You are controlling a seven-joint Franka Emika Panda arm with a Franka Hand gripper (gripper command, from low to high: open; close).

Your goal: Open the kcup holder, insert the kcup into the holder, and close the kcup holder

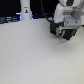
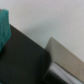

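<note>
In the exterior view my white-grey gripper (image 1: 64, 24) hangs at the exterior view's far right, right over the black boxy kcup holder (image 1: 62, 33). The arm covers most of the holder, and its drawer fronts are too blurred to read. In the wrist view the holder's black surface (image 2: 25, 60) fills the near part of the picture, with a light grey part (image 2: 66, 54) on it. A teal-green patch (image 2: 4, 27) at the picture's edge may be the kcup's green top. No fingers show clearly, so I cannot tell how the jaws stand.
A tall white bottle-like object (image 1: 25, 10) stands at the back towards the exterior view's left, in front of a dark backdrop with blue lights. The white table (image 1: 30, 55) spreads across the front.
</note>
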